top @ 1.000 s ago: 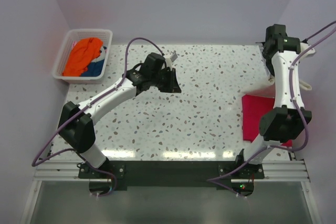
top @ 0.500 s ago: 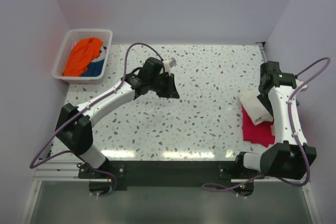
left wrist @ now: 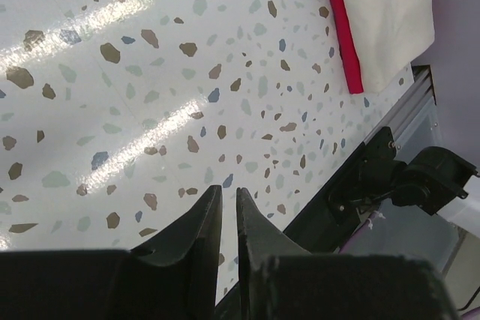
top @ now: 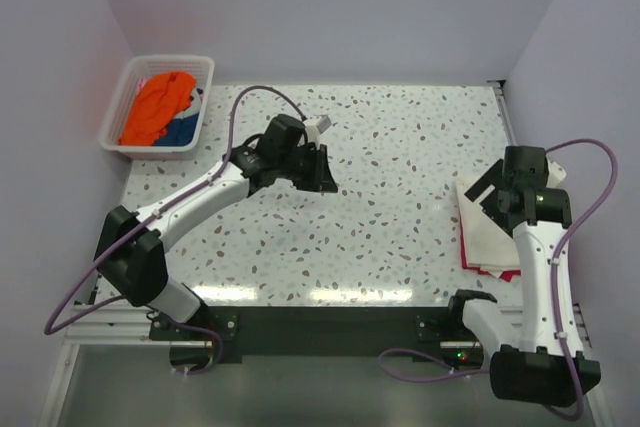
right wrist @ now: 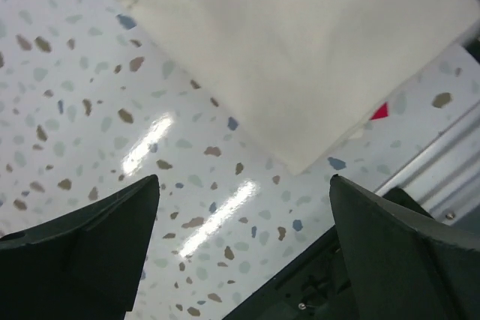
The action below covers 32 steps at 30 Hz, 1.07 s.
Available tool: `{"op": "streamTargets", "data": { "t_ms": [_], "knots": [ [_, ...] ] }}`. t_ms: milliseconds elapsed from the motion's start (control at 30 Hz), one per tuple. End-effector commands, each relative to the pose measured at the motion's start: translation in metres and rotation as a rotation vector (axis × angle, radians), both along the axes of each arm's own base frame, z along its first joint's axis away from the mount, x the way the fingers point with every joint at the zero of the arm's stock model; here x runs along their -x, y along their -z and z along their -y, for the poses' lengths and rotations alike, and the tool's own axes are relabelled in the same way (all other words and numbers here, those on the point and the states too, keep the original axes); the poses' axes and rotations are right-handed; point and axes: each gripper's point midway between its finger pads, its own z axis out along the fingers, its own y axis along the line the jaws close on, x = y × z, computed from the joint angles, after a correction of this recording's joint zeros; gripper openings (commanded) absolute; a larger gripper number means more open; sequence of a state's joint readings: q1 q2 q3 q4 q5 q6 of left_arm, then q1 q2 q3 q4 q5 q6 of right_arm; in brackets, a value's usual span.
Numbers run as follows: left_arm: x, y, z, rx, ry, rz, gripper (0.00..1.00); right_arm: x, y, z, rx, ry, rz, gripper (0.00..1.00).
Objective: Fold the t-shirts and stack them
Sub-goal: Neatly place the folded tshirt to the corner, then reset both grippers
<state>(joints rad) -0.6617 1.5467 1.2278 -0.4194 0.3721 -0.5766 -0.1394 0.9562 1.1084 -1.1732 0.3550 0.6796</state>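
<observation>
A folded cream-white t-shirt [top: 487, 232] lies on top of a crimson-red t-shirt [top: 483, 269] at the table's right edge; only a thin red border shows. My right gripper [top: 497, 194] hovers well above the cream t-shirt [right wrist: 300, 43], open wide [right wrist: 244, 222] and holding nothing; a red corner [right wrist: 379, 111] peeks out. My left gripper [top: 322, 169] hangs over the middle of the table, its fingers [left wrist: 229, 189] shut with nothing between them. The left wrist view catches the cream t-shirt [left wrist: 382, 13] and the red edge [left wrist: 343, 28] far off.
A white slatted basket [top: 120, 117] sits at the back left corner, holding an orange t-shirt [top: 160, 107] and a blue one [top: 182, 132]. The speckled tabletop [top: 400, 147] ends at a metal rail [top: 330, 325] in front. Walls close in on three sides.
My right arm swung down from the back right, laid the cream t-shirt on the red one, and its jaws opened wide. My left gripper barely shifted.
</observation>
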Motion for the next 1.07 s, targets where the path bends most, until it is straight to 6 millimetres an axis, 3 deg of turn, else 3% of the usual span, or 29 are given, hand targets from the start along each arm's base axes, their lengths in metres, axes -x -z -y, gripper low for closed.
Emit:
{"op": "streamTargets", "data": {
  "t_ms": [0, 100, 200, 233, 300, 333, 367, 400, 467, 500, 567, 600, 733, 933, 1033],
  "knots": [
    [-0.004, -0.028, -0.007, 0.019, -0.003, 0.119, 0.19, -0.047, -0.013, -0.036, -0.09, -0.255, 0.178, 0.99],
    [-0.009, -0.032, -0.022, -0.027, -0.05, 0.168, 0.21, -0.065, -0.017, -0.064, -0.12, -0.362, 0.226, 0.98],
    [-0.012, -0.033, -0.043, -0.071, -0.108, 0.209, 0.23, -0.08, -0.025, -0.124, -0.145, -0.553, 0.273, 0.99],
    [-0.013, -0.041, -0.052, -0.073, -0.135, 0.24, 0.24, -0.083, -0.028, -0.138, -0.153, -0.589, 0.287, 0.99],
    [-0.014, -0.038, -0.071, -0.103, -0.167, 0.262, 0.25, -0.092, -0.028, -0.165, -0.143, -0.649, 0.293, 0.99],
    [-0.014, -0.047, -0.082, -0.109, -0.2, 0.3, 0.26, -0.087, -0.035, -0.197, -0.147, -0.743, 0.307, 0.98],
    [-0.013, -0.043, -0.093, -0.136, -0.213, 0.315, 0.27, -0.088, -0.026, -0.216, -0.141, -0.789, 0.274, 0.99],
    [-0.012, -0.045, -0.1, -0.148, -0.226, 0.333, 0.28, -0.081, -0.036, -0.243, -0.127, -0.864, 0.295, 0.99],
    [-0.007, -0.048, -0.119, -0.181, -0.261, 0.363, 0.29, -0.078, -0.026, -0.272, -0.092, -0.942, 0.256, 0.99],
    [-0.005, -0.049, -0.124, -0.188, -0.267, 0.374, 0.3, -0.071, -0.029, -0.294, -0.085, -1.015, 0.269, 0.99],
    [0.004, -0.048, -0.134, -0.2, -0.271, 0.387, 0.31, -0.067, -0.024, -0.314, -0.08, -1.082, 0.259, 0.99],
    [0.005, -0.047, -0.139, -0.215, -0.286, 0.395, 0.32, -0.062, -0.03, -0.33, -0.091, -1.129, 0.281, 0.99],
    [0.017, -0.027, -0.15, -0.248, -0.286, 0.377, 0.33, -0.057, -0.037, -0.34, -0.095, -1.175, 0.303, 0.99],
    [0.021, -0.009, -0.153, -0.236, -0.304, 0.375, 0.34, -0.059, -0.041, -0.326, -0.025, -1.174, 0.312, 0.99],
    [0.018, -0.01, -0.15, -0.232, -0.298, 0.379, 0.34, -0.063, -0.045, -0.319, -0.003, -1.139, 0.336, 0.99]
  ]
}}
